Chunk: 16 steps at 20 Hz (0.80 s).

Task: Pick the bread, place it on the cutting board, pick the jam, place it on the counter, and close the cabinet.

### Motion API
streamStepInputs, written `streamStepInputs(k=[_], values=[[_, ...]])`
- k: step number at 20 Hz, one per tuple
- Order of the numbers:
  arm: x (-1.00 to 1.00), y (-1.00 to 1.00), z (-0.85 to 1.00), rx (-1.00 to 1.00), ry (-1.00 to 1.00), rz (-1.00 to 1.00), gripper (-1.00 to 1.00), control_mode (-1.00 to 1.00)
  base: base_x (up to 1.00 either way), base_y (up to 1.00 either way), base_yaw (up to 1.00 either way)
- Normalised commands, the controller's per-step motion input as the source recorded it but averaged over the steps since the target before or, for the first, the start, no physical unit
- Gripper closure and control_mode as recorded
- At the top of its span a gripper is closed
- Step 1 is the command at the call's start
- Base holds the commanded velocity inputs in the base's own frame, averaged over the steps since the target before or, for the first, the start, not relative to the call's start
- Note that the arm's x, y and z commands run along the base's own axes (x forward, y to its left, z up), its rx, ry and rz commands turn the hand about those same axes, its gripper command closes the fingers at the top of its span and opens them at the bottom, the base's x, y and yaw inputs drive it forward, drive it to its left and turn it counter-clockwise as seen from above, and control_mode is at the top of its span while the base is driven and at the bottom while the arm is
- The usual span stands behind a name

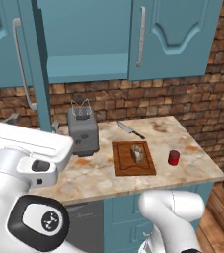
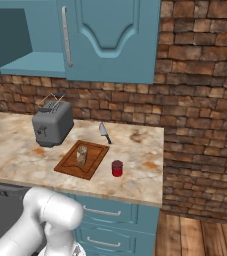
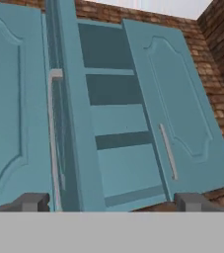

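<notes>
Hand view showed the gripper point(image 3: 111, 201) spread wide, holding nothing, facing the cabinet point(image 3: 113, 118), whose left door point(image 3: 66, 108) stood open, edge-on. That door looked stiff and light; pushing its outer face near the handle point(image 3: 53, 138) seemed best.

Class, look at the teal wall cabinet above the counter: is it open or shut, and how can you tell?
Open. The cabinet has its left door swung out edge-on, exposing bare shelves; its right door is shut.
</notes>
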Motion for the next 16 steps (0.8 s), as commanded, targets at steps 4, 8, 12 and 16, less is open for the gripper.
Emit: streamStepInputs(k=[4,8,12,16], values=[[0.0,0.0,0.0,0.0,-0.04,-0.13,-1.0,-1.0,0.0,0.0,0.0],[0.02,0.0,0.0,0.0,-0.03,-0.14,-1.0,-1.0,0.0,0.0,0.0],[0.07,0.0,0.0,0.0,-0.02,-0.14,-1.0,-1.0,0.0,0.0,0.0],[0.12,-0.02,0.0,0.0,-0.02,-0.12,-1.0,-1.0,0.0,0.0,0.0]])
